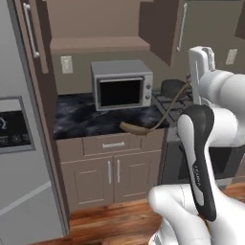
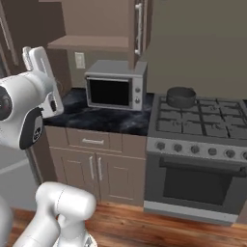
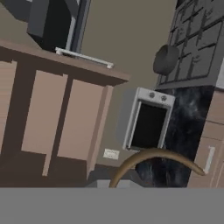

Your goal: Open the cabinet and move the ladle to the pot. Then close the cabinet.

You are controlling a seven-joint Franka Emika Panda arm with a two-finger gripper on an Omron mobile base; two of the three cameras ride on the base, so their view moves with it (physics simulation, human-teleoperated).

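The brown wall cabinet (image 1: pixel 100 44) stands open, its doors swung out to both sides, and its shelf (image 2: pixel 91 42) is bare. My gripper (image 1: pixel 191 85) is shut on the thin handle of the ladle (image 1: pixel 136 127), level with the microwave and in front of the counter. The ladle's oval bowl hangs low over the counter's front edge. In the hand view the ladle's handle (image 3: pixel 153 154) arcs up from the bottom; the fingertips are hidden. The dark pot (image 2: pixel 181 96) sits on the stove's back left burner, also seen as the pot (image 1: pixel 171 86) and the pot (image 3: pixel 166 59), apart from the ladle.
A silver microwave (image 1: pixel 122 86) stands on the dark counter (image 1: pixel 81 117) under the cabinet. The open right door (image 1: pixel 162 33) juts out above the stove (image 2: pixel 202 120). A refrigerator (image 1: pixel 19 143) flanks the counter on the left. Low cabinet doors (image 1: pixel 112 174) are closed.
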